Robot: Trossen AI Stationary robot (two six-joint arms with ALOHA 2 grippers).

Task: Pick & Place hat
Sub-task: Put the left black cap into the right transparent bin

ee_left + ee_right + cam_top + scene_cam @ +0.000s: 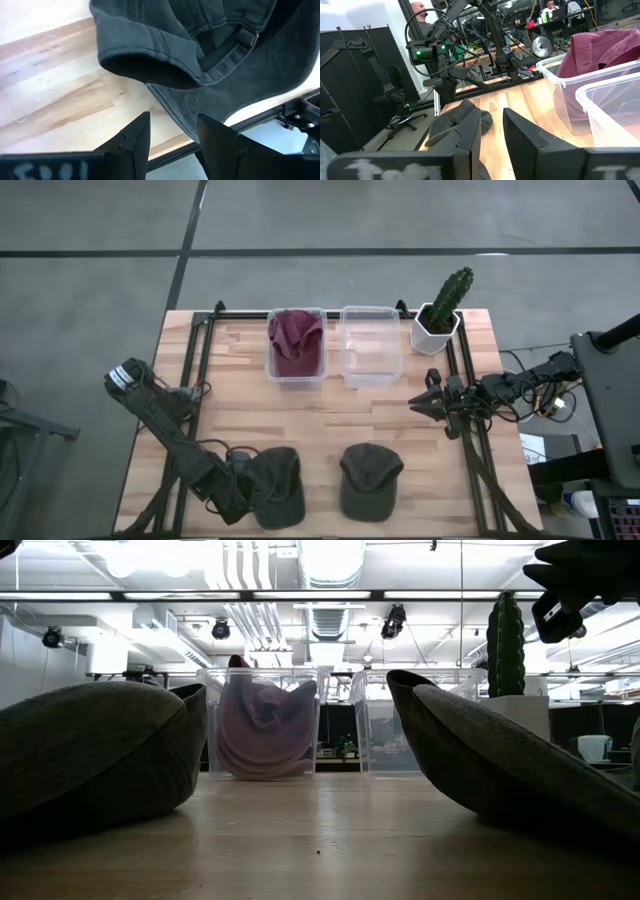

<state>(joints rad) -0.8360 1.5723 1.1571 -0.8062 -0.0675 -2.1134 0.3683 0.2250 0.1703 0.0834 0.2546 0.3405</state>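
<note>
Two dark grey hats lie on the wooden table near its front edge: one at the left (278, 485) and one at the middle (368, 480). Both show in the low view, the left hat (90, 755) and the middle hat (510, 775). My left gripper (238, 482) is open and low at the left hat's left side. In the left wrist view, the gripper's (174, 119) fingers stand on either side of the hat's brim edge (185, 112). My right gripper (420, 400) is open and empty at the table's right. It also shows in the right wrist view (491, 116).
Two clear bins stand at the back. The left bin (272, 370) holds a maroon hat (295, 340). The right bin (370, 375) holds nothing. A cactus in a white pot (440, 315) stands at the back right. Bare table lies between the bins and the hats.
</note>
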